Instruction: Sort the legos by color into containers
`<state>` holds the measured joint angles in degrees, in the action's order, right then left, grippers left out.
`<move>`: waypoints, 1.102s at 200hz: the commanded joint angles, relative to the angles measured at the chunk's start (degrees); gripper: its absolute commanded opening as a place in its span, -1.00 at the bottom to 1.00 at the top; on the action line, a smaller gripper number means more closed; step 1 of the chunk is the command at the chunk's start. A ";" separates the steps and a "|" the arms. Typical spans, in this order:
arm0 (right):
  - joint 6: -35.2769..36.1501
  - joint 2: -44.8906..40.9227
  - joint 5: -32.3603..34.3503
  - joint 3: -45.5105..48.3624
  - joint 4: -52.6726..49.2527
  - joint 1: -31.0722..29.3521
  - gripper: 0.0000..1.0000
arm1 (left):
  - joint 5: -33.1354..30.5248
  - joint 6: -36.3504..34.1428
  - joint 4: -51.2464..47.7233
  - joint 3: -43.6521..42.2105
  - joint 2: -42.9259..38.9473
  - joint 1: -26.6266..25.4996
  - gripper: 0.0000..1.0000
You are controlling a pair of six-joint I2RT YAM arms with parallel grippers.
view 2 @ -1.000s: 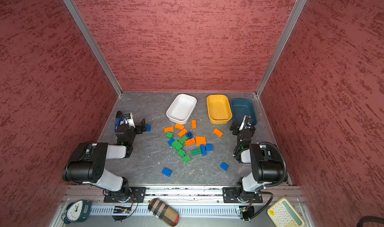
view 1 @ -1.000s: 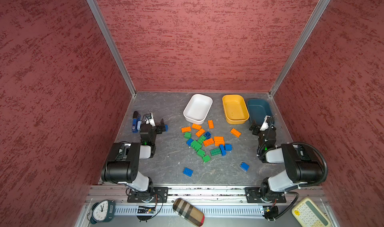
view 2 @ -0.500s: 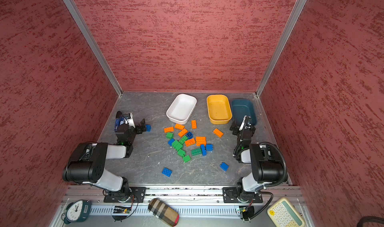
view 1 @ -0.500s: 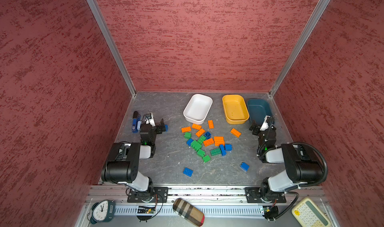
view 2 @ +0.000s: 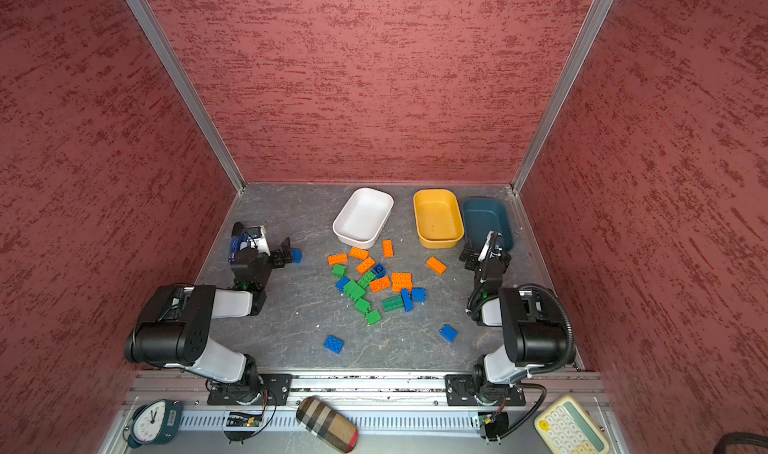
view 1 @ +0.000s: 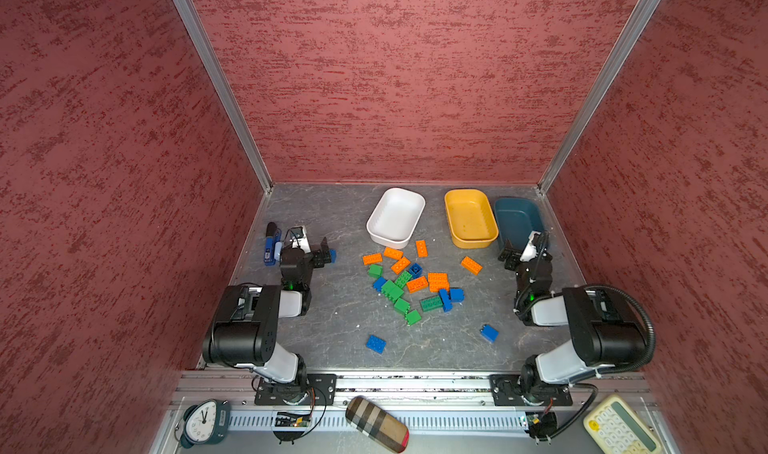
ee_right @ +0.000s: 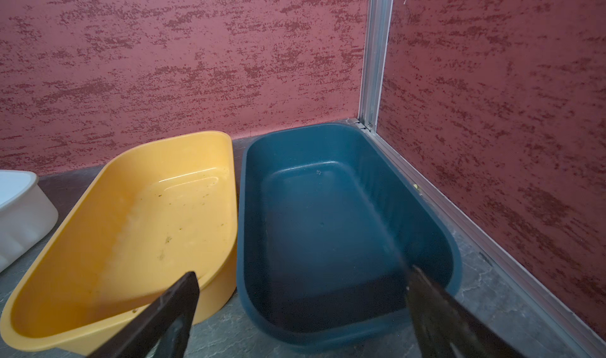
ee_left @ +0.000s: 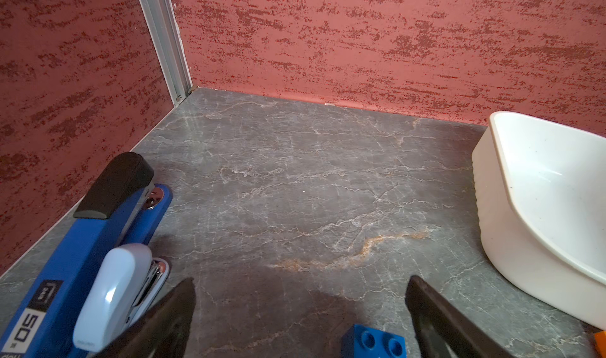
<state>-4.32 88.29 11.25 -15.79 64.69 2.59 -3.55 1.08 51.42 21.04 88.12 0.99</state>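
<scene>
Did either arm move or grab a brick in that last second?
Nothing visibly changed. The left fingers stay open by a blue brick, and the right fingers stay open near the teal tub; both hold nothing. The legos lie loose where they were, and the white tub, yellow tub and teal tub are still empty.

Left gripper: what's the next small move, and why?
Probably ease the left gripper down and close on the blue brick: its jaws stand open, holding nothing, and the left wrist view shows that brick lying between them.
</scene>
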 commanded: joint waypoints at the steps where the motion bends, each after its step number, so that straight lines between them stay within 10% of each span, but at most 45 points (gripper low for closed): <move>1: 0.10 -0.19 1.13 0.43 2.02 -0.32 0.98 | -0.76 -0.27 1.18 0.06 -0.20 -0.27 0.99; 37: 0.75 -4.53 1.46 2.22 1.91 -0.71 0.98 | -3.71 -1.08 -12.34 3.64 -9.26 -1.64 0.99; 71: -7.64 -21.56 5.16 -8.17 -30.17 -0.81 0.98 | -11.00 5.46 -22.28 7.32 -21.19 -3.71 0.99; 127: -25.19 -26.45 -18.73 -23.00 -63.89 -2.57 0.98 | -27.83 24.73 -60.28 29.01 -18.78 -16.78 0.99; 170: -32.77 -22.98 -24.69 -24.14 -67.81 -10.56 0.98 | -14.69 33.12 -79.44 38.23 -11.15 -16.08 0.99; 220: -31.60 -18.11 -16.18 -27.24 -64.33 -14.04 0.98 | 8.34 21.17 -86.20 41.29 -1.32 -3.68 0.99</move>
<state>-34.81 68.60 -8.97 -39.20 0.08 -11.51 -8.93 28.34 -26.70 59.64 82.08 -6.68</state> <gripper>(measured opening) 0.989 0.994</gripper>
